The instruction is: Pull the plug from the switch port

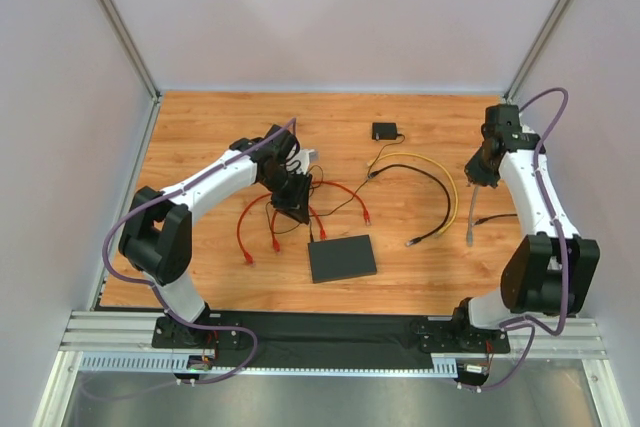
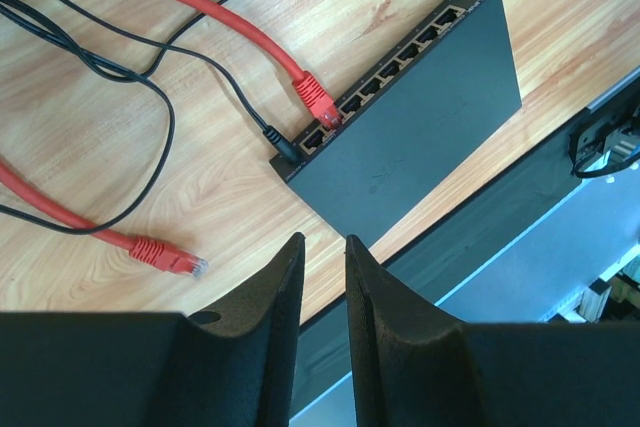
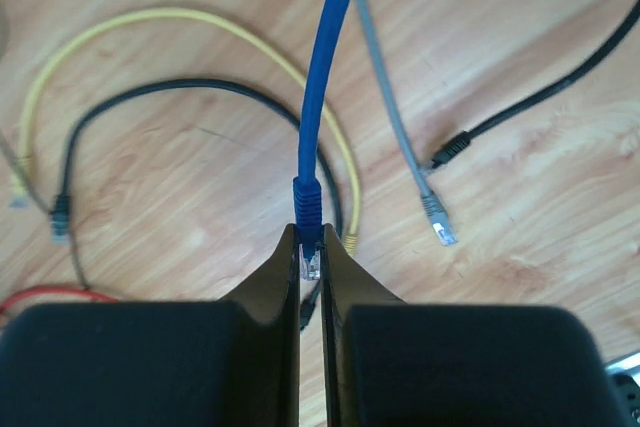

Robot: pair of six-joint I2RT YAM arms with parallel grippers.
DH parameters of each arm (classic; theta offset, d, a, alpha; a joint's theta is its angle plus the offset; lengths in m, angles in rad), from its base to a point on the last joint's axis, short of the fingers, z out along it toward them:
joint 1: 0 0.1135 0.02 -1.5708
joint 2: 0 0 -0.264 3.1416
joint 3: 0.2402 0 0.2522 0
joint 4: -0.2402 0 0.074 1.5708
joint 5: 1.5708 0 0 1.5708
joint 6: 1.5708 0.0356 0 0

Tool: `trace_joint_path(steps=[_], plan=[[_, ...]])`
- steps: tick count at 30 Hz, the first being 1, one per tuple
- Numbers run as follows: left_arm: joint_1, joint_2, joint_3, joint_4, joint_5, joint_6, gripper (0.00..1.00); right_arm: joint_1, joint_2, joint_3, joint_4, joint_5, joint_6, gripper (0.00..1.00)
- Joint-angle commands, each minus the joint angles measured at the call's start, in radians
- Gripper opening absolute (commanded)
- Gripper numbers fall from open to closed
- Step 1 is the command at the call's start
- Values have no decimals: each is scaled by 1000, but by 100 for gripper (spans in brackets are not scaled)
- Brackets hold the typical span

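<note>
Left wrist view: red plug (image 2: 316, 99) seated in a port near one end of the switch (image 2: 420, 127), flat on the counter (image 2: 90, 147); left jaws hover above, slightly parted, empty, likely lining up; right jaws pinch a blue plug (image 3: 308, 205) clear.

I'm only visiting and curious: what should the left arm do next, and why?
Probably move the left gripper forward and down to straddle the red plug. That plug sits in a port of the switch, while the gripper is open, empty and apart from it.
</note>
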Motion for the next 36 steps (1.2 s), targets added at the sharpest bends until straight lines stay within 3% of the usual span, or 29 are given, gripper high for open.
trace_joint_path(steps=[1,5,14,15,18,19,21,24,27,30,31,36], plan=[[0,-16,-11,12,26,-10,31,-40,59,-63,24,-15,53,0],[0,-26,-20,12,19,-10,31,-55,130,-108,25,-75,38,0],[0,-26,-37,20,26,-19,31,-54,211,-243,51,-190,-28,11],[-1,-23,-35,21,25,-19,31,-54,207,-249,53,-189,-37,16],[0,-16,-24,20,29,-19,31,-39,199,-234,28,-171,-86,53],[0,-16,-23,20,31,-19,31,-22,194,-223,22,-134,-106,58],[0,-8,-15,18,33,-17,31,-2,179,-176,2,-109,-118,65],[-1,1,-6,11,36,-16,31,66,177,-64,-39,-52,-152,67],[-1,6,-7,14,40,-17,30,242,185,40,-33,-47,-229,68],[-1,9,-18,18,49,-33,30,358,200,88,42,-264,-339,68],[0,9,-29,26,52,-36,30,379,214,98,59,-416,-351,67],[-1,26,-43,26,60,-56,27,471,340,119,152,-736,-322,65]])
